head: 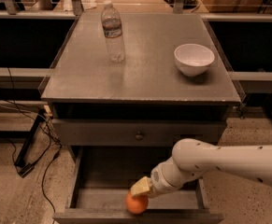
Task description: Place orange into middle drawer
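The orange (136, 204) is low inside the open middle drawer (100, 198), close behind its front edge and about at mid-width. My gripper (139, 192) reaches in from the right on a white arm and sits on top of the orange, shut on it. One yellowish fingertip (140, 187) shows above the fruit; the other is hidden. I cannot tell whether the orange touches the drawer floor.
Above the open drawer is a shut drawer front with a small round knob (139, 135). On the cabinet top stand a clear water bottle (113, 31) at the back left and a white bowl (194, 59) at the right. Cables (30, 139) lie on the floor at the left.
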